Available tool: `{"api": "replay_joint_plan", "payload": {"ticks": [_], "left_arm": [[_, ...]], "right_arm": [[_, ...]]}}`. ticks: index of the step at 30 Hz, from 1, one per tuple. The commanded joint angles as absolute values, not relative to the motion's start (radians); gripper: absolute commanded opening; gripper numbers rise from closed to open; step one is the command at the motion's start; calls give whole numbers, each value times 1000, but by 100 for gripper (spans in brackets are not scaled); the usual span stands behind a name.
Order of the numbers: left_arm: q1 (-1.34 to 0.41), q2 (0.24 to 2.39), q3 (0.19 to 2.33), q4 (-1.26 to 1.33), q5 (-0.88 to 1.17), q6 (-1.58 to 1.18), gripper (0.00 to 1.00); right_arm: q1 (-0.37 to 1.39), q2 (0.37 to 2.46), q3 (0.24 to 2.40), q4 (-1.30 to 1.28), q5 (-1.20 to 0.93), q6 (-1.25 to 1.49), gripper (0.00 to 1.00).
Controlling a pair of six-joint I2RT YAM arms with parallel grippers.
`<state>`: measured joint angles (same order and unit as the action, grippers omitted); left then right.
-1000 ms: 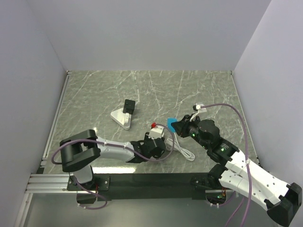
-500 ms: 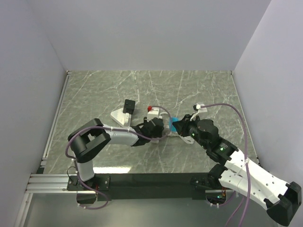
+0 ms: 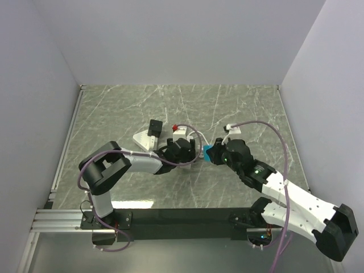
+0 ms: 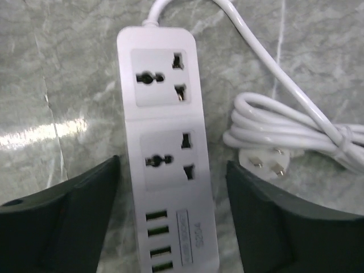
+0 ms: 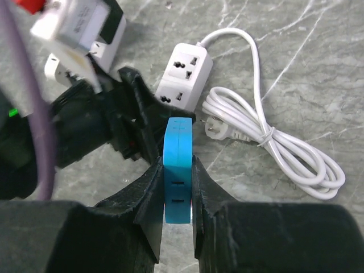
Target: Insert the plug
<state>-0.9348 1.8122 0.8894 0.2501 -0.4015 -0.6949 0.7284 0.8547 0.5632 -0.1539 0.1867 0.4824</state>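
A white power strip [image 4: 168, 142] lies flat on the marble table, its two sockets and a row of USB ports facing up. My left gripper [image 4: 172, 176] stands open astride its near end, with a gap on each side between finger and strip. In the top view the left gripper [image 3: 185, 151] covers most of the strip. My right gripper [image 5: 177, 165] is shut on a flat blue plug [image 5: 177, 142], held on edge just right of the left gripper. The top view shows the blue plug [image 3: 208, 150] close to the strip.
The strip's white cord [image 4: 296, 136] lies coiled and tied to its right, its own pronged plug [image 4: 264, 165] beside the strip. A white triangular block [image 3: 145, 141] with a black cube [image 3: 154, 127] sits to the left. Walls enclose the table.
My left arm has swung away from the near edge toward mid-table with the strip, and its jaws have widened. My right arm moved slightly lower with the blue plug.
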Motion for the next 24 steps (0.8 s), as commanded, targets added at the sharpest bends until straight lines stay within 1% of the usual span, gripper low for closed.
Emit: {"api": "replay_joint_plan", "payload": {"ticks": [1,4,5,7,10,14,21,24], "left_arm": [[-942,1752,821,274,-328,-695,83],[-942,1707,785,304,-305,-683,93],[-942,1685,764,310,-296,-680,93],[-942,1652,733,330,-302,-680,90],[-927,1580,678,344,-319,-670,89],[-891,1507,614,385,-299,-657,81],[-851,1468,551,465,-227,-635,77],[-832,1496,554,485,-186,-632,75]], "right_arm": [[723,902,659,-146,207,489,0],[726,943,698,-160,215,497,0],[726,954,710,-170,218,502,0],[727,992,742,-179,227,511,0],[744,1052,781,-189,227,525,0],[791,1144,840,-205,276,541,0],[815,1275,925,-245,321,591,0],[822,1339,966,-271,333,615,0]]}}
